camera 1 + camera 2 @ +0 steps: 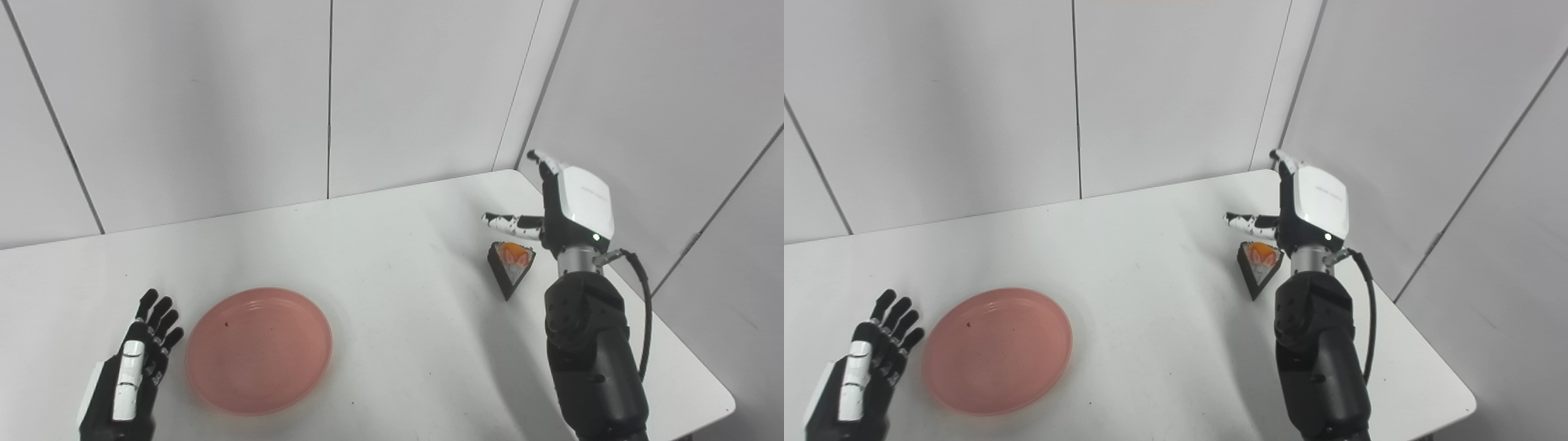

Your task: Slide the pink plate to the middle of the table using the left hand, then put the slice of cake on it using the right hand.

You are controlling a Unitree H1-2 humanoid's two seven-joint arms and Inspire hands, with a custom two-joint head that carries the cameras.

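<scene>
The pink plate (258,349) lies flat on the white table (392,257), left of the middle near the front. My left hand (138,361) is open with its fingers straight, just left of the plate's rim and not touching it. The cake slice (511,264), a dark wedge with orange topping, stands on the table at the right. My right hand (566,205) is open, raised just above and behind the slice, thumb stretched out to the left, holding nothing.
Grey wall panels close off the back and right side of the table. The table's right edge and rounded front corner (723,404) lie close to my right forearm (591,361).
</scene>
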